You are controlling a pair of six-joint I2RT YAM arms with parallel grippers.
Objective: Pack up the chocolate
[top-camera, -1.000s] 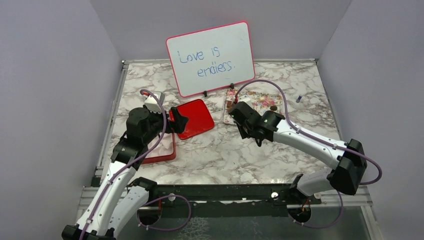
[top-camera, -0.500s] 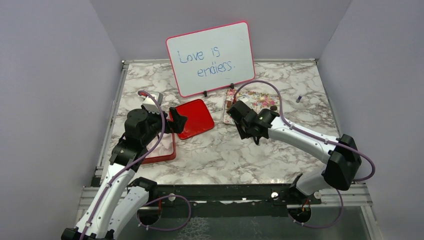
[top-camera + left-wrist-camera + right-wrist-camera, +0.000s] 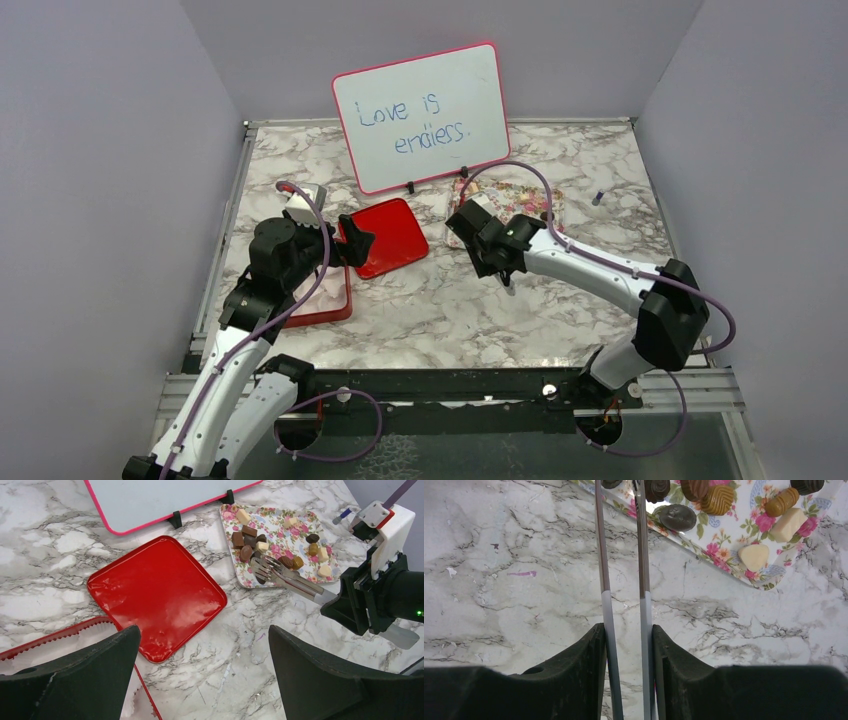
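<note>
ROBOTICS LAB TEST CELL: A left arm (image 3: 232, 345) and right arm (image 3: 592, 268) stand bolted to a metal rail (image 3: 450, 386) at the near edge of a marble-patterned table (image 3: 440, 305). Plain grey panels (image 3: 110, 180) box in three sides, and a hand-lettered whiteboard (image 3: 420, 115) is propped near the far edge.

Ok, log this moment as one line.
right gripper: shut on tongs | tips: at chocolates on flowered tray | left gripper: open, empty, near red lid

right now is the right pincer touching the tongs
Touching. In the right wrist view the right pincer clamps the tongs: one finger presses flat on each metal arm, no gap showing.
</note>
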